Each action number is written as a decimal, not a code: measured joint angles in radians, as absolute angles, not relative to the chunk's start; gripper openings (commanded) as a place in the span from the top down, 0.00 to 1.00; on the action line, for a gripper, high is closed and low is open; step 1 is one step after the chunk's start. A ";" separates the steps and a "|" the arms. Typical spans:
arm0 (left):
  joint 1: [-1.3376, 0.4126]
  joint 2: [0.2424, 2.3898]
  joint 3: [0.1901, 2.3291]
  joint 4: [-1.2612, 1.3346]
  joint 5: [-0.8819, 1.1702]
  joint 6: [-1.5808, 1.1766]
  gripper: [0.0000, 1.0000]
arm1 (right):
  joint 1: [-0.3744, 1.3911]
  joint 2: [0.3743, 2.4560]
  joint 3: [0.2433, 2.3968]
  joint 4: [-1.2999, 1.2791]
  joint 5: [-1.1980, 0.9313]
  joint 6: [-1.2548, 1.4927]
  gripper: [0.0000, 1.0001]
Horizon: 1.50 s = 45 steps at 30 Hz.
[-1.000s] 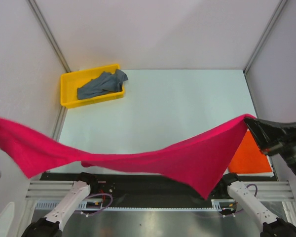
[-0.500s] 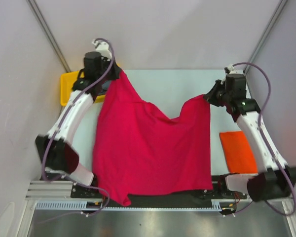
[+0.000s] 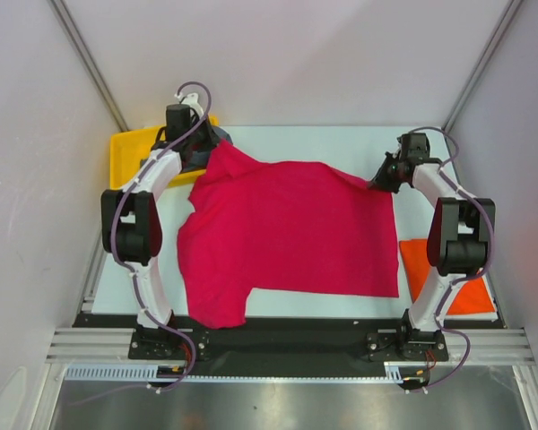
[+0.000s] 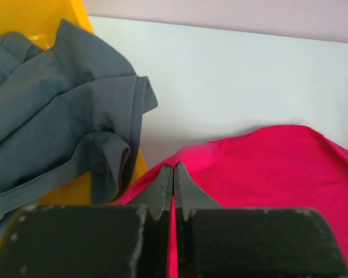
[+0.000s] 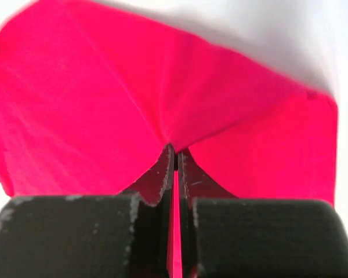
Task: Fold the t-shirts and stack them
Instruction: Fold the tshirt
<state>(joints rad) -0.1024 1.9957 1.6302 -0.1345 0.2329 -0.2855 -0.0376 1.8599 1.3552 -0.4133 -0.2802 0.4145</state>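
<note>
Now lowered flat, crimson-pink t-shirt (image 3: 296,228), seemingly still pinched

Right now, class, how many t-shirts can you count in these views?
3. The crimson-pink t-shirt is spread out centrally; the orange-red t-shirt lies folded at right; the grey-blue t-shirt is crumpled in the yellow tray. More could hide underneath.

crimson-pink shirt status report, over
Left gripper and right gripper both shut on the crimson-pink t-shirt, at its far corners. Shirt spread mostly flat on the table. Nothing on it; orange-red t-shirt lies beside its right edge.
</note>
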 measured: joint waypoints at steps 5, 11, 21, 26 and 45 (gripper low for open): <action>-0.104 1.971 1.615 -0.121 0.244 -0.305 1.00 | -0.047 1.873 1.427 -0.449 -0.310 0.406 1.00; -0.085 1.869 1.550 -0.198 0.266 -0.342 1.00 | -0.084 1.873 1.477 -0.505 -0.323 0.388 1.00; -0.025 1.662 1.397 -0.386 0.302 -0.420 1.00 | -0.122 1.873 1.488 -0.667 -0.367 0.362 1.00; -0.021 1.574 1.286 -0.450 0.323 -0.446 1.00 | -0.117 1.863 1.478 -0.709 -0.405 0.363 1.00; 0.074 1.421 1.164 -0.589 0.369 -0.469 1.00 | -0.129 1.729 1.400 -0.837 -0.306 0.245 1.00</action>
<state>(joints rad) 0.0742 1.4212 1.1645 -0.5888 0.3691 -0.4690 -0.1287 1.7294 1.4002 -0.8368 -0.3058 0.2455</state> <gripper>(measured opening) 0.006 0.020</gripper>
